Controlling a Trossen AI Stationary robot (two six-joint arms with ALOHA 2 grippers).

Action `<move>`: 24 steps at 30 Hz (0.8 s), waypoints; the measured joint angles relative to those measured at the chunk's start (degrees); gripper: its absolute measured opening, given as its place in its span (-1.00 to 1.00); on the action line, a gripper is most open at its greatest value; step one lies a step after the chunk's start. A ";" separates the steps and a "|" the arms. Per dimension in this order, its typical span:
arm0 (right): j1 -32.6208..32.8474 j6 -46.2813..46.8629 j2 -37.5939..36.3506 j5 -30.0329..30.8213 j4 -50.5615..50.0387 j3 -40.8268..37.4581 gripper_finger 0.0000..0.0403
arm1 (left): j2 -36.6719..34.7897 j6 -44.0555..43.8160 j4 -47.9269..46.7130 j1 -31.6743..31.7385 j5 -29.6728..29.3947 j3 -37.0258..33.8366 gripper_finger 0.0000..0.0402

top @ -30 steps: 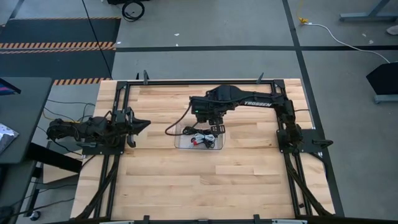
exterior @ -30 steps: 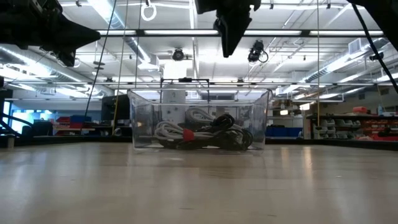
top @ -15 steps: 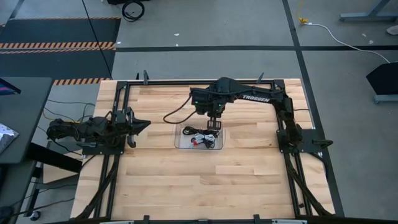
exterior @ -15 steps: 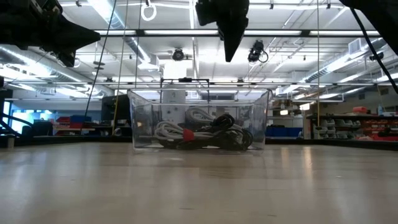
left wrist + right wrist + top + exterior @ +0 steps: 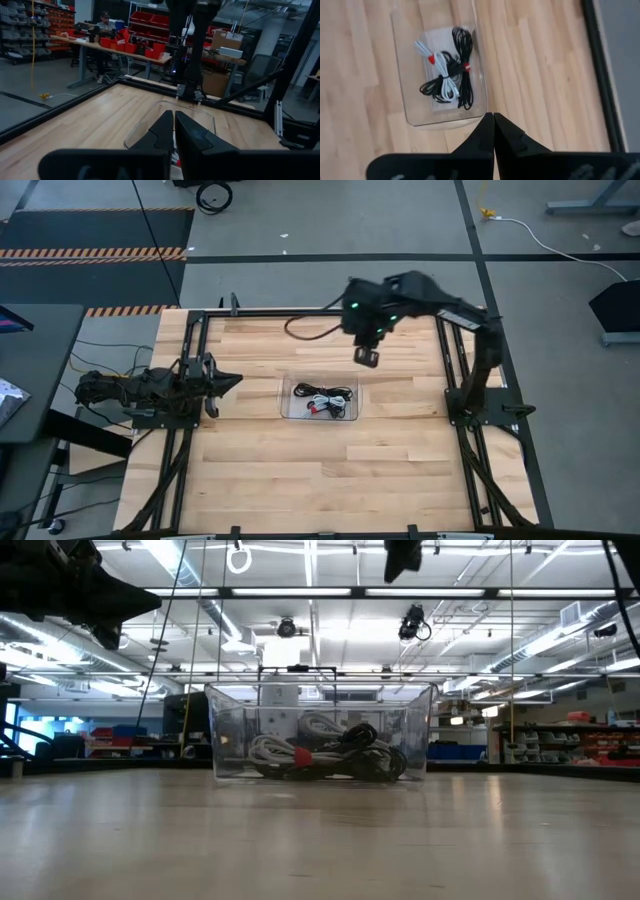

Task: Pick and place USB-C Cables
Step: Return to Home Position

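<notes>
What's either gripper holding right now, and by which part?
Nothing. The right gripper is shut and empty, raised past the transparent bin; left gripper is shut and empty too. USB-C Cables lie in the bin.

Right gripper (image 5: 366,357): you are lifting it off the transparent bin (image 5: 285,408); a second ago it was hanging over the bin's far side, and now it is sitting past the far wall, toward the table's back rail.
Right arm: you are folding it back toward its base, with the elbow rising.
Height: seen from table level, the gripper is climbing out of frame, with only its tip showing.
Trailing black wire (image 5: 290,327): it is swinging from beside the bin up toward the back rail.
</notes>
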 joint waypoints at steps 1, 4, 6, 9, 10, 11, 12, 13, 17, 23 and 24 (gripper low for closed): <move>-0.02 0.06 -1.08 0.02 0.02 0.00 -0.99 | 0.00 -0.47 0.00 0.00 0.00 0.00 -0.88; 0.25 1.64 -4.43 0.02 0.41 0.00 -0.99 | 0.00 -1.15 -0.01 -0.01 0.54 0.00 -0.88; 0.89 2.72 -6.56 0.05 0.38 0.00 -0.99 | 0.00 -1.15 -0.01 -0.02 1.21 0.00 -0.88; 2.19 3.82 -9.46 0.13 0.61 0.00 -1.00 | 0.00 -1.15 -0.01 -0.02 1.45 0.00 -0.88; 2.55 4.23 -10.39 0.13 0.96 0.00 -1.00 | 0.00 -1.15 0.00 -0.02 1.46 0.00 -0.88; 2.96 4.55 -11.29 0.11 1.31 0.00 -1.00 | 0.00 -1.15 0.00 -0.02 1.46 0.00 -0.88; 3.28 4.83 -12.36 0.15 1.58 0.00 -1.00 | 0.00 -1.15 -0.02 0.00 1.46 0.00 -0.88; 3.60 5.18 -13.41 0.18 1.74 0.00 -1.00 | 0.00 -1.15 0.00 0.00 1.46 0.00 -0.88; 4.93 6.63 -17.79 1.96 2.36 0.00 -1.00 | 0.00 -1.15 0.00 0.00 1.46 0.00 -0.88; 6.50 9.85 -24.81 4.24 2.37 0.00 -1.00 | 0.00 -1.11 0.00 0.00 1.46 0.00 -0.88; 6.90 10.40 -25.90 4.62 2.34 -0.15 -1.00 | 0.00 -1.11 0.02 0.00 1.46 0.00 -0.88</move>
